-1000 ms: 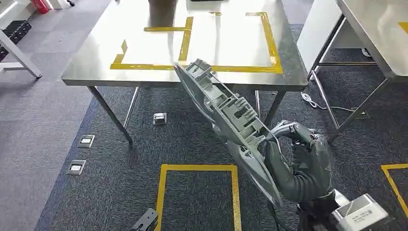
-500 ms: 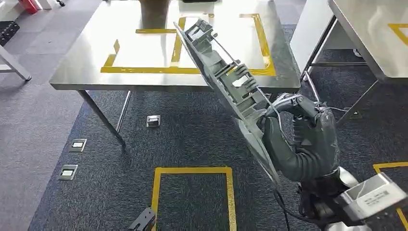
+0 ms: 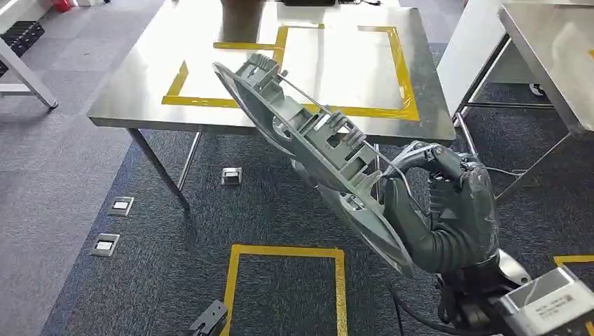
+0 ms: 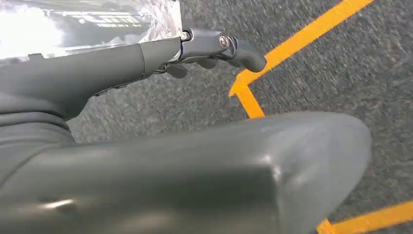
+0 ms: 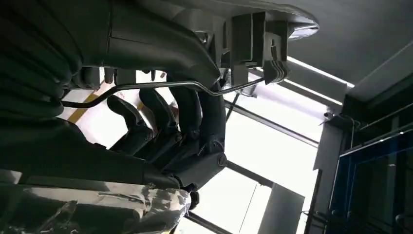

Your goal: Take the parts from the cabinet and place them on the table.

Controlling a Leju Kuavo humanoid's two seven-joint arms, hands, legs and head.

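Note:
A long grey plastic part [image 3: 308,140] with clips and a thin metal rod is held up at a slant by my right hand [image 3: 448,210], which grips its lower end. Its upper end reaches over the near edge of the steel table [image 3: 140,98], which carries yellow tape rectangles [image 3: 406,77]. In the right wrist view my dark fingers [image 5: 190,126] wrap the part [image 5: 160,44] under its rod [image 5: 160,87]. My left hand [image 4: 214,46] hangs over the carpet with its fingers stretched out and nothing in it.
A second steel table [image 3: 553,63] stands to the right, and a white table leg [image 3: 28,84] to the left. Floor sockets [image 3: 232,175] and a yellow tape square [image 3: 287,252] mark the carpet before the table. A brown object [image 3: 242,14] stands at the table's far edge.
My right hand lifted the part higher, then swung its upper end to the left. The camera shifted slightly.

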